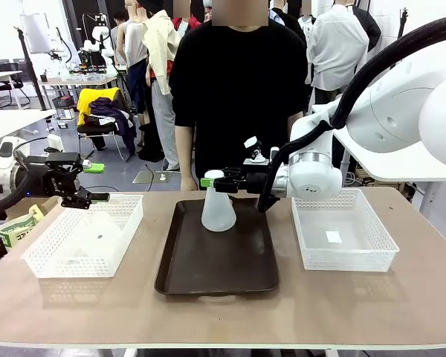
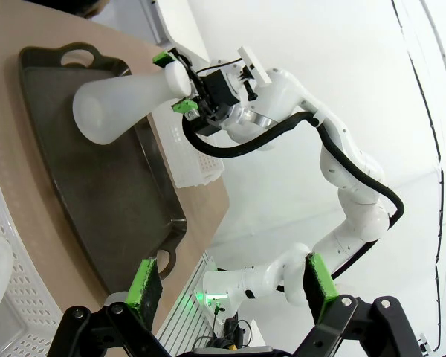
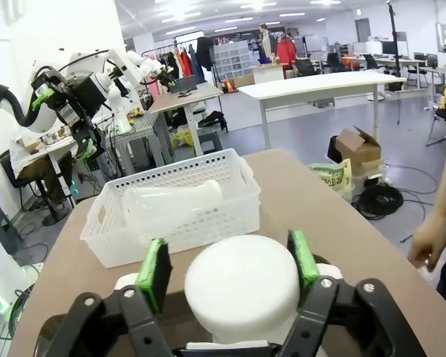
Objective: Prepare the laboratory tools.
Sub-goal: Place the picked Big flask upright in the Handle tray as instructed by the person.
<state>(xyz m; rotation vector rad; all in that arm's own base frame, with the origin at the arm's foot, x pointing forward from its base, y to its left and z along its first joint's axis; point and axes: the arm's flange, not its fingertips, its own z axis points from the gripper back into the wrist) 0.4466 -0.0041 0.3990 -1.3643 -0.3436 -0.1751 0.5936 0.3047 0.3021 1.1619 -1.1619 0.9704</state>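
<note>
The right tool [image 1: 217, 179] flanks the neck of the flask [image 1: 218, 212] upright on the tray [image 1: 208, 279], apparently placing it, though I cannot tell if it is pinching, while the spread left tool [image 1: 89, 198] hovers over the second flask [image 3: 171, 210] in the basket [image 1: 82, 269].

No text or numbers can be read.

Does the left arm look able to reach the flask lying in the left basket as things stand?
Probably yes. The left gripper hangs open above the far edge of the left basket, the flask lies on its side inside, and nothing covers it.
</note>
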